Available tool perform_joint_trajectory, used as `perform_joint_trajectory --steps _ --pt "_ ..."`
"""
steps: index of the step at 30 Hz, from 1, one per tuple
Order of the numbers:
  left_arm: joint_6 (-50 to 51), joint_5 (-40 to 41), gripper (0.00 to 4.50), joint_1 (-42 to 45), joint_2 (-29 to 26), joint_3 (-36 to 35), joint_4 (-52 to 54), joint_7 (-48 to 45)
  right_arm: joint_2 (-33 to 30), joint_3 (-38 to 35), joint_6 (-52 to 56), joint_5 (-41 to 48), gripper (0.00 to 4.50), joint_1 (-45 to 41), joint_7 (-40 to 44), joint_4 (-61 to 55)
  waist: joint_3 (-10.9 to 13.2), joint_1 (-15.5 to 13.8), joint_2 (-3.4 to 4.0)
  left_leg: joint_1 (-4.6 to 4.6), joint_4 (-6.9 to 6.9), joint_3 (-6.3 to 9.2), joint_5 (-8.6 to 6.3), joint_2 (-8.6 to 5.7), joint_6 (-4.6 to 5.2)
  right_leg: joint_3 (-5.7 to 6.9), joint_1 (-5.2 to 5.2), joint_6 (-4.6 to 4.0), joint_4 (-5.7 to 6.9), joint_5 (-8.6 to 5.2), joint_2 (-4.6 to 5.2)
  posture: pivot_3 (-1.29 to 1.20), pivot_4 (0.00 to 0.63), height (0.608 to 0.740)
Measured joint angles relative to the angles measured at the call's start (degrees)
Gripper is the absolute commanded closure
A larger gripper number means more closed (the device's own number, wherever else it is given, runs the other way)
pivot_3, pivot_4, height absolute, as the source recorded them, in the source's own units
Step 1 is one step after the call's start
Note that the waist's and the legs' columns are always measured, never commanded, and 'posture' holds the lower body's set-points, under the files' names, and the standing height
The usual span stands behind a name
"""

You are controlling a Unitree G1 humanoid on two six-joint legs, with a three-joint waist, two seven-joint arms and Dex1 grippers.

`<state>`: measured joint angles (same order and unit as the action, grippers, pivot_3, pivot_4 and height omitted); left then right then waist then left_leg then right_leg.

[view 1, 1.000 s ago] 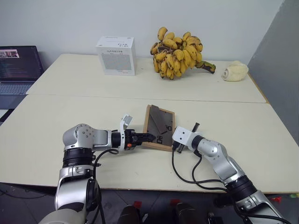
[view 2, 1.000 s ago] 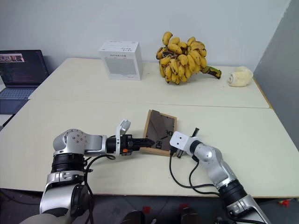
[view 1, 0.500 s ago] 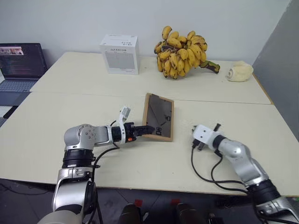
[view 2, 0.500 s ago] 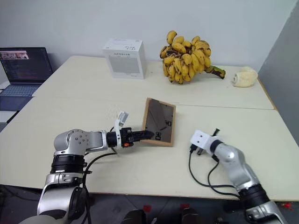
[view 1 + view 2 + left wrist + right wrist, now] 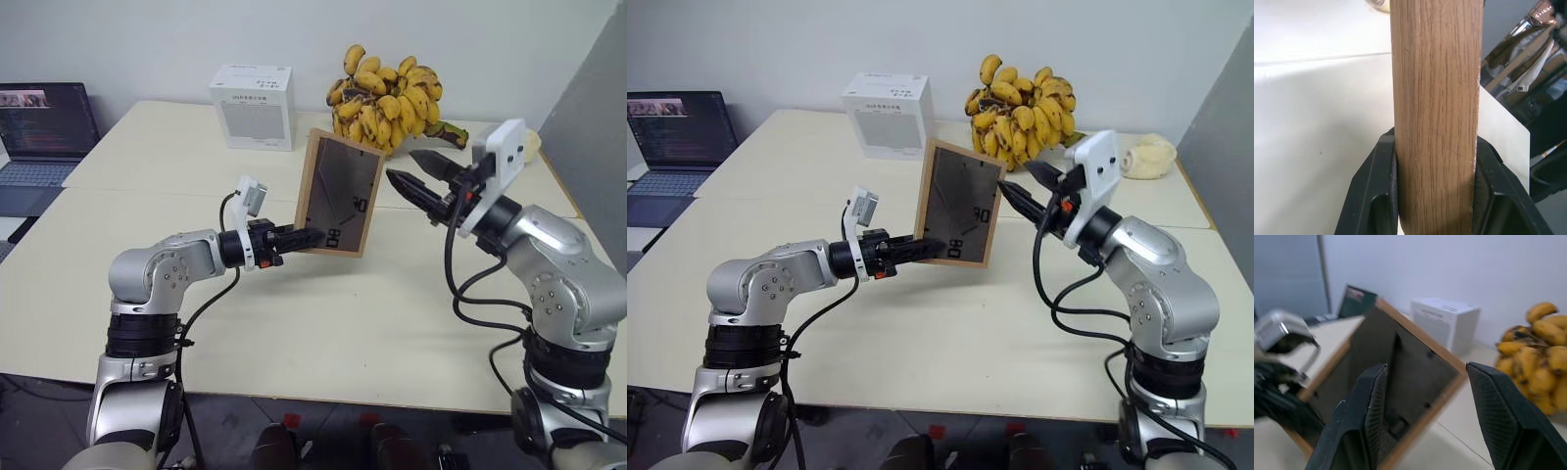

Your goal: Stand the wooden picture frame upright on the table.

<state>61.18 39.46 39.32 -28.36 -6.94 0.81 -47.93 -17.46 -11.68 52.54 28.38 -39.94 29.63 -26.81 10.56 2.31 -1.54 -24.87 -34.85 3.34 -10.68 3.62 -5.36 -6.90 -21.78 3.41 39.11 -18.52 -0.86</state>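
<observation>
Gripping the rectangular light-wood picture frame, left hand holds it aloft.

wooden picture frame | light wood, upright, lifted above table

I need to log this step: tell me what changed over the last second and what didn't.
The left hand has lifted the small light-wood picture frame off the pale cream table, from lying flat to upright in the air, still clamped on its left edge. The right hand rose from the table beside the frame and opened, now level with it. The white box, bananas and laptop stayed put.
</observation>
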Motion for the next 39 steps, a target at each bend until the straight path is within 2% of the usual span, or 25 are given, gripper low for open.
perform_joint_trajectory --steps 1,6,10,16,23,32,39 --pt "0.1 0.2 3.21 0.2 0.2 0.0 0.7 0.2 0.9 -0.6 1.6 1.4 1.36 -1.3 -1.2 0.2 0.0 -0.1 0.00 -0.01 -0.01 0.00 0.00 -0.01 0.00 0.00 0.00 0.00 0.00 0.00 0.00 0.00 0.150 0.740" --pt "0.1 1.3 3.21 1.9 0.4 0.6 3.7 0.2 1.7 -1.1 4.6 5.4 0.24 -3.1 -3.9 0.9 0.0 -0.3 0.03 -0.01 0.02 -0.03 -0.01 0.00 0.01 -0.01 -0.04 0.00 -0.01 0.00 -0.01 0.00 0.150 0.740" --pt "0.1 1.2 3.21 2.0 0.3 2.6 4.3 -0.1 2.1 0.2 5.0 8.7 0.24 -3.2 -3.9 1.2 0.0 -0.2 0.06 -0.01 0.02 -0.04 -0.01 0.02 0.02 -0.02 -0.07 0.00 0.02 0.00 -0.02 0.00 0.150 0.740" --pt "-0.2 0.9 3.21 3.2 0.1 2.9 3.5 -0.2 3.0 2.6 3.9 8.9 0.24 -3.3 -4.9 1.9 0.0 0.0 0.07 -0.01 0.01 -0.04 -0.01 0.02 0.02 -0.01 -0.08 0.00 0.03 0.00 -0.03 0.00 0.150 0.740" --pt "-4.9 -1.8 3.21 6.1 0.6 5.4 -3.3 -2.2 5.3 4.2 3.0 8.8 0.24 -3.6 -8.0 2.6 0.0 -0.1 0.07 -0.04 0.00 -0.03 0.00 0.02 0.02 0.01 -0.10 0.00 0.05 0.00 -0.03 0.00 0.150 0.740" --pt "-11.0 -6.7 3.21 11.2 0.8 6.7 -16.1 -5.1 4.0 4.4 2.9 8.8 0.24 -1.5 -9.9 2.1 0.0 -0.1 0.08 -0.16 0.01 -0.07 0.00 0.01 0.02 -0.03 -0.30 -0.02 0.17 -0.01 -0.04 0.00 0.150 0.740" --pt "-11.7 -8.0 3.21 12.3 1.1 6.7 -17.4 -5.7 3.2 5.0 1.8 8.6 0.24 -1.2 -10.4 2.0 0.1 0.0 0.08 -0.16 -0.02 -0.08 0.00 0.02 0.02 -0.04 -0.41 -0.07 0.44 -0.05 -0.05 0.00 0.150 0.740"
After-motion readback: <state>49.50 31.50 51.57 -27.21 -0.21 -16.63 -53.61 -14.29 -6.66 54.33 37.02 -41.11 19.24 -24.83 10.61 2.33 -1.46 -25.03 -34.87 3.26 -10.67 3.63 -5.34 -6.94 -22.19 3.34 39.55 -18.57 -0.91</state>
